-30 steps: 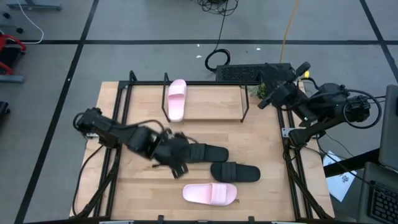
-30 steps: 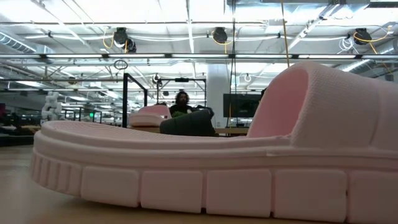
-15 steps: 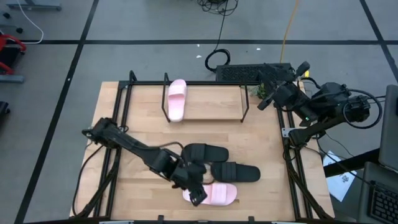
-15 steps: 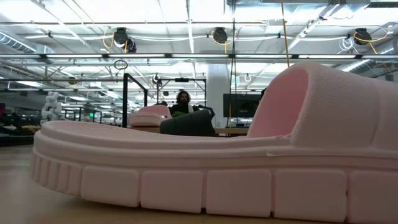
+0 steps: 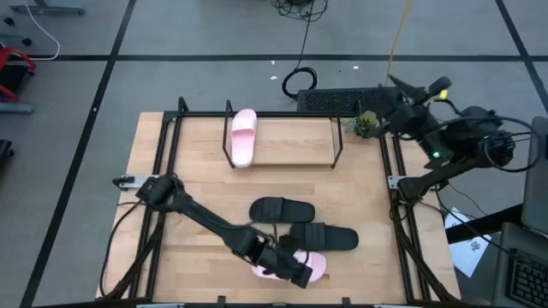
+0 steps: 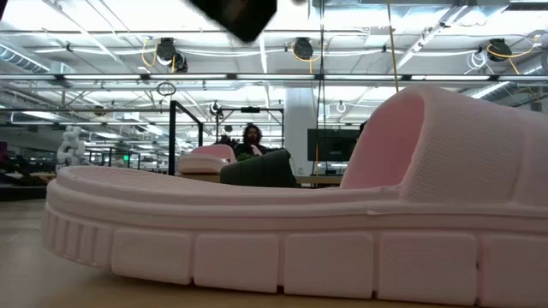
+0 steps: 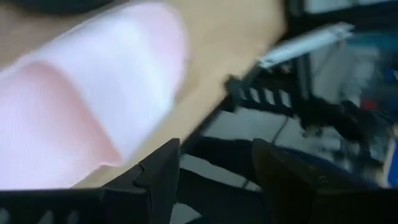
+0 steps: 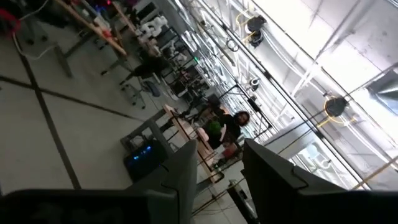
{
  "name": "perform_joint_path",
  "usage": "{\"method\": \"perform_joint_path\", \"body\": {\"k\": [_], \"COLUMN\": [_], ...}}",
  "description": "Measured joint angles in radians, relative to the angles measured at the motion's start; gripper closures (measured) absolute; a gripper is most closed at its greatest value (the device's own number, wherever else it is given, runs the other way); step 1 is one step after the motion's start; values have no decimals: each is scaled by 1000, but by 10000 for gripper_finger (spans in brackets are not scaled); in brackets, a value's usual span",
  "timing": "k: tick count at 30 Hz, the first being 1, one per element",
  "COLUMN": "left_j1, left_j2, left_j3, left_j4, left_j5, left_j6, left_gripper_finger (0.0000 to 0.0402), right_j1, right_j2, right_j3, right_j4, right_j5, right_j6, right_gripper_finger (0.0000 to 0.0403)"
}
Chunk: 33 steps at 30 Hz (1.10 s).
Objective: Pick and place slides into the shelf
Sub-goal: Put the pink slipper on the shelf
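The near pale pink slide [image 5: 315,265] lies sole down by the table's near edge and fills the low view [image 6: 282,231]. My left gripper [image 5: 294,272] hangs open above it, showing dark at the top of the low view [image 6: 244,13]. In the left wrist view the slide's strap [image 7: 81,93] lies just ahead of the spread fingers [image 7: 158,177]. Two black slides [image 5: 281,209] [image 5: 324,237] rest flat mid-table. The second pink slide [image 5: 243,137] lies on the shelf [image 5: 295,150] board. My right gripper [image 8: 217,171] is open, raised off the table's far right corner.
The shelf's black rod frame [image 5: 257,114] runs along the far edge, with upright bars at its ends. Black rails [image 5: 163,231] line the table's left and right sides. A small green plant [image 5: 366,122] sits at the far right corner. A person [image 6: 250,137] sits far behind.
My left gripper has swept from beside the far black slide toward the table's near edge and to the right, ending above the near pink slide. My right arm has swung a little to the right, away from the table. No slide has moved.
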Motion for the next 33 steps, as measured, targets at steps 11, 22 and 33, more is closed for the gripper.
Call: {"method": "perform_joint_path", "body": {"k": [11, 22, 33], "left_j1": [-60, -56, -12], "left_j2": [14, 16, 18], "left_j3": [2, 4, 3], "left_j4": [-4, -172, -206], "left_j5": [-228, -181, -189], "left_j6": [-196, -262, -187], "left_gripper_finger": [202, 202, 202], "right_j1": [0, 0, 0], "right_j2": [-185, -208, -194], "right_j3": [1, 0, 0], "right_j4": [6, -5, -6], "right_j5": [0, -5, -8], "right_j6": [50, 52, 43], "right_gripper_finger": [284, 284, 284]}}
